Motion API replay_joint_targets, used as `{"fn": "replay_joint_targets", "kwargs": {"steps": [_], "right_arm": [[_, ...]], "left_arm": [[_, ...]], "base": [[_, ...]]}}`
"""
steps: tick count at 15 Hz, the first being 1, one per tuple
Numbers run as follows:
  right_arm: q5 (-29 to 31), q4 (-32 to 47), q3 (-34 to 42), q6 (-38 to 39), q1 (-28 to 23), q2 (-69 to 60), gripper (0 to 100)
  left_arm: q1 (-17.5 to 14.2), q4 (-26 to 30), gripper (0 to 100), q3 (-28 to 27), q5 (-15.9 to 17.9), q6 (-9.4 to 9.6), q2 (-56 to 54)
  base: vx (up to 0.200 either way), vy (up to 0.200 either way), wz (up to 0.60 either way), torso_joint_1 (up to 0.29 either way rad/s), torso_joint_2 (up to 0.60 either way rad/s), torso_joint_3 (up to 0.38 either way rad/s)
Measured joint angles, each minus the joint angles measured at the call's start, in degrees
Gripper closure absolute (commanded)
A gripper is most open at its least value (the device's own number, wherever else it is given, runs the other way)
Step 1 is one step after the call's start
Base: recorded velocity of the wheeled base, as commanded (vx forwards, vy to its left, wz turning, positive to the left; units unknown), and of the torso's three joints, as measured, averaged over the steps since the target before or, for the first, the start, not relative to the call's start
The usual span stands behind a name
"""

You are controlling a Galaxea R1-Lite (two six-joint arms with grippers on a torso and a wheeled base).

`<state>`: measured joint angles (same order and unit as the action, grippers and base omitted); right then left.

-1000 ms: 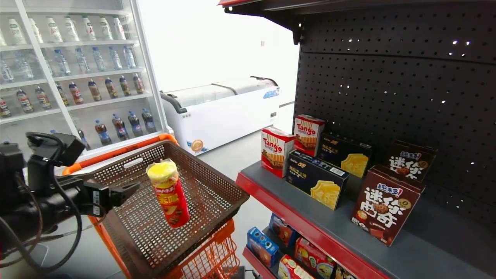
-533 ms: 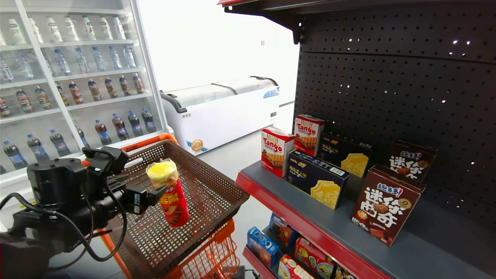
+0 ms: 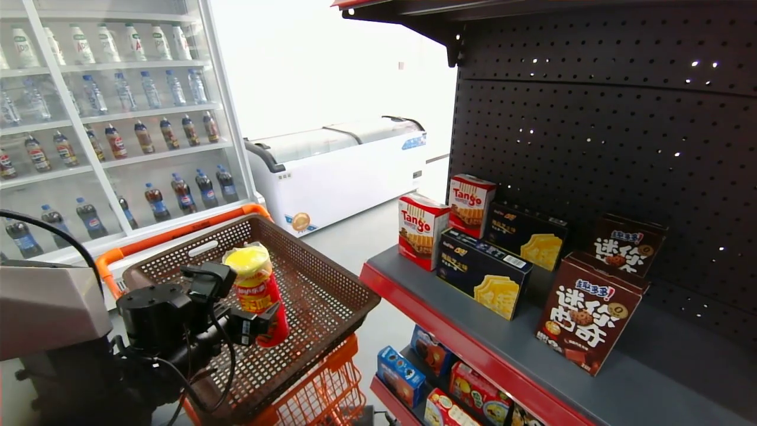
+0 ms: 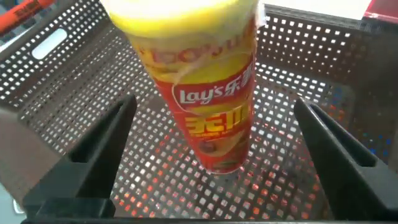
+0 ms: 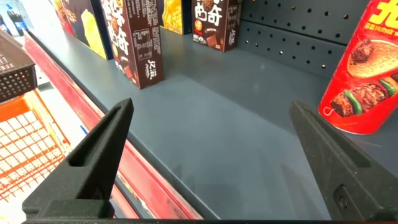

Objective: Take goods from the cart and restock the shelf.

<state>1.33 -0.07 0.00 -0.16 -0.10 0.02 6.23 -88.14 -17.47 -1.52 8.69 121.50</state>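
The red can (image 3: 255,290) stood in the brown basket (image 3: 331,278). The left gripper (image 4: 214,106) flanked it, jaws wide, not touching. The right gripper (image 5: 211,107) hung, jaws wide, over bare shelf (image 5: 236,155).

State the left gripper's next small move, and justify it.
Probably ease the left gripper slightly forward. Its jaws are open on either side of the chip can, which stands tilted in the brown basket. The can seems to sit only at the fingertips, so a deeper reach should give a surer grip.
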Motion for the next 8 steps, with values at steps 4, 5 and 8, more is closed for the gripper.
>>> {"fn": "replay_joint_targets", "kwargs": {"steps": [4,5,8], "right_arm": [[0.00,0.00,0.00,0.02,0.00,0.00,0],[0.00,0.02,0.00,0.00,0.00,0.00,0],[0.00,0.00,0.00,0.00,0.00,0.00,0]], "left_arm": [[-1.02,-1.48,0,-5.71,-0.41,1.01,6.36],[-1.30,-1.34,0,-6.97,-0.44,1.10,7.35],[-1.99,-1.06,0,-9.16,-0.20,1.10,9.31]], "base": [[0.000,0.000,0.00,0.000,0.00,0.000],[0.000,0.000,0.00,0.000,0.00,0.000],[0.000,0.000,0.00,0.000,0.00,0.000]]}}
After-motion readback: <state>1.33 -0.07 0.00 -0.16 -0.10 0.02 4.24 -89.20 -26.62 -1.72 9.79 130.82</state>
